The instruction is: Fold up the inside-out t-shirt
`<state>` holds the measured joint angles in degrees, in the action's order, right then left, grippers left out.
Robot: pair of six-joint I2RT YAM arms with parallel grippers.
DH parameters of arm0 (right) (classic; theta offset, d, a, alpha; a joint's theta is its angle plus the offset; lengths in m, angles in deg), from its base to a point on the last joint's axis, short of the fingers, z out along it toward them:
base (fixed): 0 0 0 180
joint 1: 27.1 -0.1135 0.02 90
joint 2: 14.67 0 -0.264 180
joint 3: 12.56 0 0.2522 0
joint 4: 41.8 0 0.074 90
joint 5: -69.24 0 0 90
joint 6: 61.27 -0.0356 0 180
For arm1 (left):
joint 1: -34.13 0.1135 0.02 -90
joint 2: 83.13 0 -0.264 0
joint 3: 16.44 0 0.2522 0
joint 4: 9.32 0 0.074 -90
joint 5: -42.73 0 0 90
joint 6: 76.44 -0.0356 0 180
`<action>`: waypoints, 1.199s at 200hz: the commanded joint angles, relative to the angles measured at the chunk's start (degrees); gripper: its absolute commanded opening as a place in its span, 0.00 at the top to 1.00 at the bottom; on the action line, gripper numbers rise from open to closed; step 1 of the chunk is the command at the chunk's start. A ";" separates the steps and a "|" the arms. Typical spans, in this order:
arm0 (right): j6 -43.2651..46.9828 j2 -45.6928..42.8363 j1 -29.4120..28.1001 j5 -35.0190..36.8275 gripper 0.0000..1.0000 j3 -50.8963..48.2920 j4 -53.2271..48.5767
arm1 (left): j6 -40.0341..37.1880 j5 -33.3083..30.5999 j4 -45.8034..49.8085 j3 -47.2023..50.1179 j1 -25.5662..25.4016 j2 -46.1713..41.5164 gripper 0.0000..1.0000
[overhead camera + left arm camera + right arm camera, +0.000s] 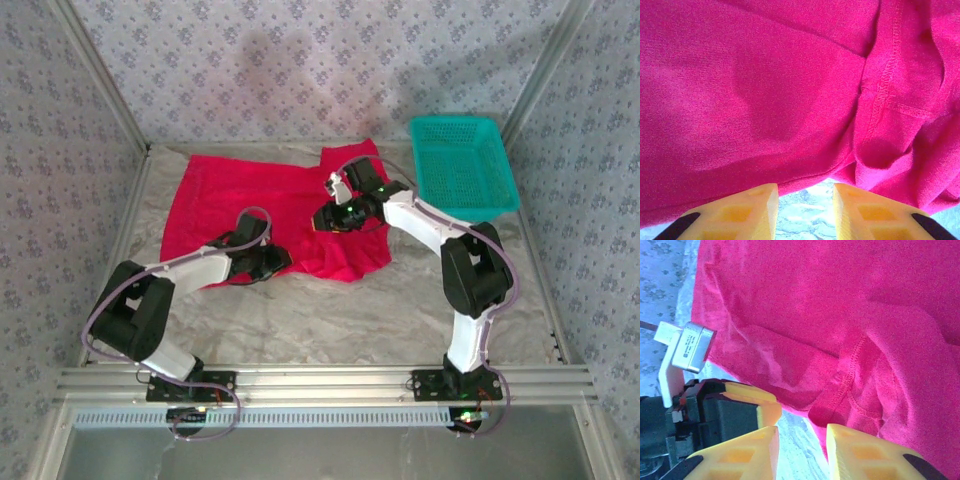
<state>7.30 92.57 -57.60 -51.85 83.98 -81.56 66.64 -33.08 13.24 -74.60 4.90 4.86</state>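
our left jaws sit released at the near hem of the shirt (220, 205); our right jaws, released too, at its right side. it lies spread toward the bench's far edge.

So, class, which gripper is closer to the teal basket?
The right gripper, over the red t-shirt beside the teal basket; the left gripper sits at the shirt's near edge, farther off.

The surface (400, 310) has a crinkled, pale grey covering. A bright red t-shirt (225, 200) lies rumpled and spread over its far left and middle part, reaching toward the centre. A teal mesh basket (465, 170) stands at the far right corner, just beside the t-shirt.
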 commanded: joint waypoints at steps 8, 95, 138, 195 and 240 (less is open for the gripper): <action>4.47 0.45 -2.93 12.81 0.69 3.80 -6.17 | -0.40 0.67 -0.62 0.52 0.45 0.21 0.67; 16.34 16.72 -12.70 43.04 0.57 19.35 -13.56 | -0.35 0.16 -0.28 2.52 0.98 -2.09 0.67; 17.90 21.44 -13.62 49.63 0.53 22.58 -15.97 | -0.74 0.20 0.82 3.44 2.53 -4.75 0.67; 18.61 24.06 -13.09 54.86 0.66 24.95 -16.43 | -1.13 0.06 2.34 3.49 3.37 -6.69 0.67; 18.40 20.33 -13.29 53.49 0.81 24.44 -17.95 | -1.00 0.05 2.24 3.46 3.39 -6.63 0.67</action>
<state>25.40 115.48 -70.80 0.95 107.61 -96.88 66.60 -33.12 13.89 -71.50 7.94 -0.24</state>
